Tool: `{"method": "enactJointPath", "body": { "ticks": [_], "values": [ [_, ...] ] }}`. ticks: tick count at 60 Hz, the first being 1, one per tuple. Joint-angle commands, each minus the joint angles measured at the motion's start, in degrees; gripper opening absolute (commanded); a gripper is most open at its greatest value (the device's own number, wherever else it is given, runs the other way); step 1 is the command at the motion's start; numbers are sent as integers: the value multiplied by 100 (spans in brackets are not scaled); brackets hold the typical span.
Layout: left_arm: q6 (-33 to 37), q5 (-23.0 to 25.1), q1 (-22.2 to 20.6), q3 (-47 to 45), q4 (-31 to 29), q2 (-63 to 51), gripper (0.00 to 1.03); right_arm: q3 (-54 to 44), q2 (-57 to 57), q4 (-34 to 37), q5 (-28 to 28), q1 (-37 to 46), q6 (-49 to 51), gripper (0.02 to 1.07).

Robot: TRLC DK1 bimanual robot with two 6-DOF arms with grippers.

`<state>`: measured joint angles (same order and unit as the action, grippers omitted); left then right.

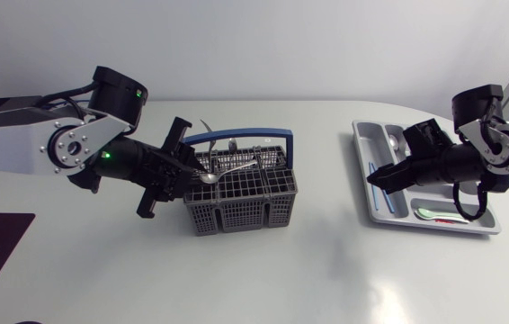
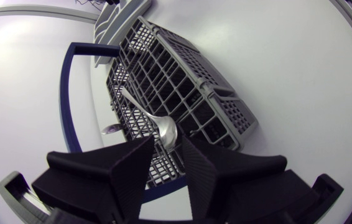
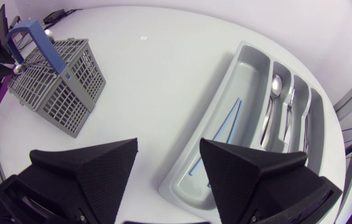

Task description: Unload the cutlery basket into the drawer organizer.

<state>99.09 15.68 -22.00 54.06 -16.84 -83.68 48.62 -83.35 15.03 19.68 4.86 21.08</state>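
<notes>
At the table's middle, the cutlery basket [image 1: 236, 209] is met from its left side by the left gripper [image 2: 166, 152]. It is open at the bowl of a spoon [image 2: 166, 129], and the handle is slanted over the grid, probably for a clean withdrawal. Bare tabletop is left between the basket and the drawer organizer [image 1: 371, 139] near the right edge. The right gripper [image 3: 168, 149] is held there wide open and empty.

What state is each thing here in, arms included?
Cutlery basket, upright, handle raised, cutlery inside.
Spoon, lying on top of the basket.
Drawer organizer, partly filled with cutlery.
Left arm, jaws open at the spoon.
Right arm, jaws open above the organizer.
</notes>
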Motion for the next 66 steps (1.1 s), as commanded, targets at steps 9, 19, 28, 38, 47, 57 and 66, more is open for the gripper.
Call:
{"method": "enactJointPath", "body": {
  "ticks": [9,19,28,38,47,57,66],
  "values": [
    [269,-162,-103,254,76,-272,31,-151,144,97,62,6,124,75],
    [260,-250,-129,333,137,-430,25,-186,161,97,106,23,142,75],
    [251,-320,-147,359,146,-553,19,-178,161,97,124,23,142,75],
    [243,-355,-200,359,146,-597,12,-169,188,123,124,41,151,75],
    [225,-434,-270,342,120,-571,9,-195,284,150,141,67,186,75],
    [199,-452,-349,324,49,-307,8,-221,487,246,141,67,239,75],
    [190,-522,-419,307,-118,10,8,-213,715,431,273,67,335,75]
  ]
}}
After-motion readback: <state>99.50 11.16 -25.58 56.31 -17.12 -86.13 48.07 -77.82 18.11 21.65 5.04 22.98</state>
